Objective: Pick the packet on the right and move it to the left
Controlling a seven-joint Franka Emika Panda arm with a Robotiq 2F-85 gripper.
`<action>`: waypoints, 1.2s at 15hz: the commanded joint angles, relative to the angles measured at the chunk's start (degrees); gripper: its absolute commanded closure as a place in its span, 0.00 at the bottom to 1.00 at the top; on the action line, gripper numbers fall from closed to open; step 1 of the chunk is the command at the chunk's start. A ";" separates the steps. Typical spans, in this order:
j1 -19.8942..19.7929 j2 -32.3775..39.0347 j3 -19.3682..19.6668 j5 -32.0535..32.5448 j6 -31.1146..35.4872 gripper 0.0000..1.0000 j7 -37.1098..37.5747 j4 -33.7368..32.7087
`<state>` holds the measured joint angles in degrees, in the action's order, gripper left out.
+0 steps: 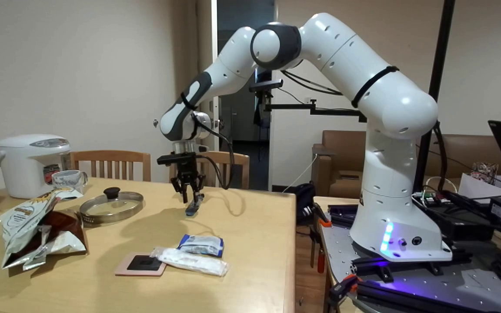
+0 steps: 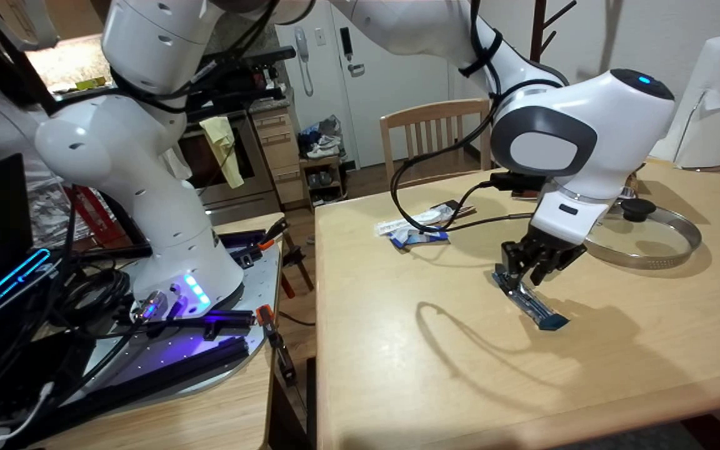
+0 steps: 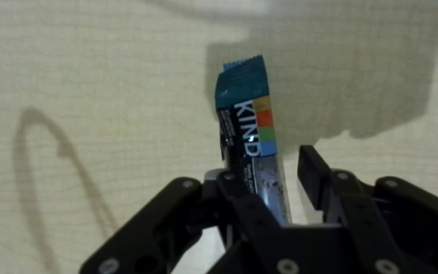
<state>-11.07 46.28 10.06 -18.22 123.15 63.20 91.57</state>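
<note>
Find the slim, black-and-grey plastic snack-bar packet with a teal crimped end (image 3: 248, 127) apparently lying flat, in an exterior view, toward the far edge of the pale wooden table (image 1: 257, 234) and well in from its robot-side edge. Read the black two-fingered gripper (image 3: 268, 158) as parted part-way and holding nothing: in the wrist view, notice a strip of tabletop between the packet and one of the fingers (image 3: 316, 175), and the opposite finger overlapping the packet's other long side. Leave contact there undecided; impossible to tell.

Treat the step in hand as the grasp. Before squeezing, centre the packet by easing toward the overlapping finger's side, to avoid pinning the wrapper from above. Better still, shift along its length toward the teal end for a better-balanced hold. Square both fingers to the long sides, go low enough to take the bar and not just loose film, and squeeze firmly but gently, given wrap likely to slip. Test with a short lift; expect droop at the teal end.

Then carry to the robot's left, probably toward the long white plastic packet (image 1: 192, 262) and small white-and-blue packet (image 1: 201, 244), and lower flat, apart from both, well inside the robot-side edge.
</note>
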 commanded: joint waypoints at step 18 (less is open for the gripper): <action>1.99 2.06 2.73 2.05 0.75 0.00 3.18 -0.70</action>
<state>-9.95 47.35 12.11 -17.48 123.48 64.32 91.52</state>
